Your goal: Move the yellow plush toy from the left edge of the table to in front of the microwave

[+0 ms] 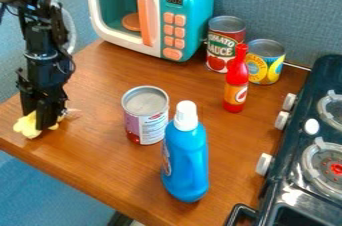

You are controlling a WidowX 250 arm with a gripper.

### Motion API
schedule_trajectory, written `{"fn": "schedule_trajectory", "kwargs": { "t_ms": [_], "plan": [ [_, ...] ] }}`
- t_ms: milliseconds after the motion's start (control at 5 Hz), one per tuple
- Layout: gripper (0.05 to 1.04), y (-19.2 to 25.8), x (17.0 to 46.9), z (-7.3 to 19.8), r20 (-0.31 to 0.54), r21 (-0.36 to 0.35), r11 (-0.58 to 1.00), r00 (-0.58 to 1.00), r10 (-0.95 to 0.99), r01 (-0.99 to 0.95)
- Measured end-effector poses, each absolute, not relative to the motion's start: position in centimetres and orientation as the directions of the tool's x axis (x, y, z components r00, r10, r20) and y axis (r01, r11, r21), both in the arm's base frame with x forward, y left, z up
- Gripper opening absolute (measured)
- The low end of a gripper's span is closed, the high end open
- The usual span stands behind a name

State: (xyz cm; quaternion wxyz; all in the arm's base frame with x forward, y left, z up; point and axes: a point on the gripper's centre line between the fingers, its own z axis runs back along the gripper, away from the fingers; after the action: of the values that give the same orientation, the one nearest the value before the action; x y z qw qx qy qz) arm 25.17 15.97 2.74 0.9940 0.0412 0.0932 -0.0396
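Note:
The black gripper (39, 120) hangs down at the left of the wooden table, low over its left edge. At its tip lies a crumpled, soft-looking yellow thing (27, 126), partly hidden behind the gripper and showing on both sides of it. Whether the yellow thing is held or only touched I cannot tell. To the right, near the table's middle, stands an open-looking metal can (145, 115) with a pale label. Just in front of that can is an upright blue bottle (186, 162) with a white cap.
A toy microwave (187, 20) in teal and white stands at the back. Right of it are a tomato sauce can (226, 45), a yellow-labelled can (265, 62) and a red bottle (236, 80). A black toy stove (300, 170) lines the right side. The wooden table (100, 155) ends at the front left.

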Motion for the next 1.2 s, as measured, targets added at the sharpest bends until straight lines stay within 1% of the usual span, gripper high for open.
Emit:
{"fn": "schedule_trajectory", "kwargs": {
  "t_ms": [200, 400, 600, 800, 1000, 1200],
  "plan": [
    [0.307, 15.9, 25.5, 3.5, -0.174, 0.037, 0.997, 0.983, -0.056, 0.063],
    [0.231, 15.4, 27.2, 6.7, -0.107, -0.022, 0.997, 0.992, -0.07, 0.068],
    [0.194, 14.9, 30.0, 10.4, -0.002, -0.085, 0.994, 0.998, -0.067, 0.067],
    [0.171, 15.5, 33.2, 11.6, 0.026, -0.116, 0.993, 0.999, -0.024, 0.027],
    [0.17, 15.6, 35.9, 9.2, -0.043, -0.148, 0.989, 0.999, -0.006, -0.001],
    [0.17, 16.3, 37.3, 7.2, -0.102, -0.121, 0.993, 0.995, -0.004, -0.009]
  ]
}}
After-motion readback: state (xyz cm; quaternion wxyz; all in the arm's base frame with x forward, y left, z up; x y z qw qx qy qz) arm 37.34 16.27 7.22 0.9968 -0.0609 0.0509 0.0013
